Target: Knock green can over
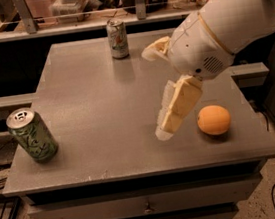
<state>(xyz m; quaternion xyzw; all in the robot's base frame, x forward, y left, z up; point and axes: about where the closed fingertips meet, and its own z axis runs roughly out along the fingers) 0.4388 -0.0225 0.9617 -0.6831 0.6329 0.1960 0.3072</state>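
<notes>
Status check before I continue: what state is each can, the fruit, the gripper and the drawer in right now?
green can: upright, at the front left of the table, not yet knocked over.
silver-white can: upright, at the back edge.
orange: resting on the table, front right.
gripper: open, empty, over the table beside the orange, well apart from the green can.
drawer: shut.
</notes>
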